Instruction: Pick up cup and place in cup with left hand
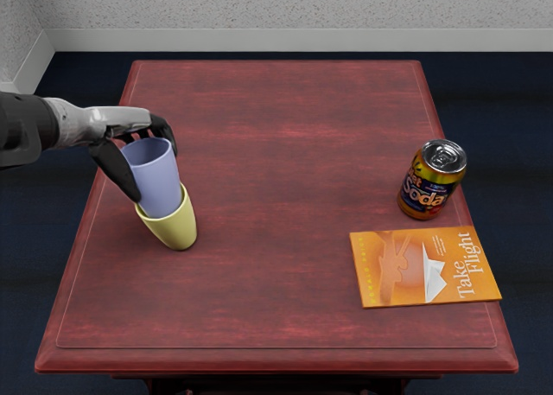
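Yellow cup, tilted at centre-left, could be toppled if the lavender cup inside, gripped by the left hand, is pushed askew.

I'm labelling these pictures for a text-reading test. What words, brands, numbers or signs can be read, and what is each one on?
"Take Flight": on the orange book.
"Soda", with "et" above it, the end of a word cut off from view: on the soda can.
Too small to read: the book's left-edge line and tiny print near its paper plane; the can's other small print.
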`<action>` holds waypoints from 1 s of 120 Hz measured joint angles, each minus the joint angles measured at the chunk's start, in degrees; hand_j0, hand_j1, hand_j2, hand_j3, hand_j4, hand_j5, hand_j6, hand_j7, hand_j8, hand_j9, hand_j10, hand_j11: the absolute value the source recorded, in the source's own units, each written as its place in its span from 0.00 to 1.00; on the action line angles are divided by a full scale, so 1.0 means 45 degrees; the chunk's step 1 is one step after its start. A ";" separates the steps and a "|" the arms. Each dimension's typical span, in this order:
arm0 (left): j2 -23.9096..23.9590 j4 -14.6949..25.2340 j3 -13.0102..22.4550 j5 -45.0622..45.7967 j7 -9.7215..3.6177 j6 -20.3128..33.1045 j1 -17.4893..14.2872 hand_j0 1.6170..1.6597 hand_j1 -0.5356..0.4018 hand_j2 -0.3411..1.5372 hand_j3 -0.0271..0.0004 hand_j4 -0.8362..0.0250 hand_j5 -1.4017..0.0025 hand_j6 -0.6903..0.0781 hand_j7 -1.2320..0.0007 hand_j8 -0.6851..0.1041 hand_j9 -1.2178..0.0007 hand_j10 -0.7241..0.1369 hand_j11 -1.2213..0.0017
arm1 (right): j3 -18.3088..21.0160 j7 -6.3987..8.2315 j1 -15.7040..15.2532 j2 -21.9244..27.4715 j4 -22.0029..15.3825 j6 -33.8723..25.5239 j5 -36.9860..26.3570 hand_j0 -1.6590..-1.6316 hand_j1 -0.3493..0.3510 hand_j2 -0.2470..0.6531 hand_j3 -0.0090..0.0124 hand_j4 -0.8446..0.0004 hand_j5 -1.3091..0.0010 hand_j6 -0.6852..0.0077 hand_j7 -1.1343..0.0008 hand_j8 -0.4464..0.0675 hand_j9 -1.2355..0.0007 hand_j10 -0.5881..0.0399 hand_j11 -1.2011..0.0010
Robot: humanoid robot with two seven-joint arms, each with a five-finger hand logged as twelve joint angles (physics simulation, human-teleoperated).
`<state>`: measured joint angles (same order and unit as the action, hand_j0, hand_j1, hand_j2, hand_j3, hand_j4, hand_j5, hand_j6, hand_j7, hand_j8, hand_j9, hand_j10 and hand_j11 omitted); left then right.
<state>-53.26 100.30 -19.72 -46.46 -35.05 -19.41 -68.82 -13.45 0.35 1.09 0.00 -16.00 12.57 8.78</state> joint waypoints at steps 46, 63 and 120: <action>0.0190 -0.0003 -0.0069 -0.0172 0.0010 0.0074 0.0006 0.90 0.52 0.23 0.99 0.60 0.61 0.56 0.56 0.52 0.56 0.40 0.57 | 0.0001 0.0001 0.0008 0.0000 0.0000 0.0000 0.0000 0.04 0.00 0.27 0.42 1.00 1.00 0.99 1.00 0.87 1.00 0.94 1.00; 0.0178 -0.0003 -0.0089 -0.0176 0.0011 0.0075 0.0001 0.93 0.58 0.22 0.99 0.64 0.69 0.57 0.65 0.54 0.65 0.48 0.65 | 0.0000 0.0002 0.0004 0.0000 0.0000 0.0000 0.0001 0.04 0.00 0.27 0.42 1.00 1.00 0.99 1.00 0.87 1.00 0.94 1.00; -0.0742 -0.2588 -0.1759 0.8655 0.0011 -0.1312 0.0067 0.96 0.88 0.19 0.99 0.90 0.94 0.83 0.94 0.80 0.94 0.77 0.94 | 0.0000 0.0000 0.0002 0.0000 0.0000 0.0000 0.0000 0.04 0.00 0.27 0.42 1.00 1.00 0.99 1.00 0.87 1.00 0.94 1.00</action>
<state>-56.60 88.65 -27.64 -7.52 -35.00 -25.32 -68.51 -13.45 0.35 1.09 0.00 -16.00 12.57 8.79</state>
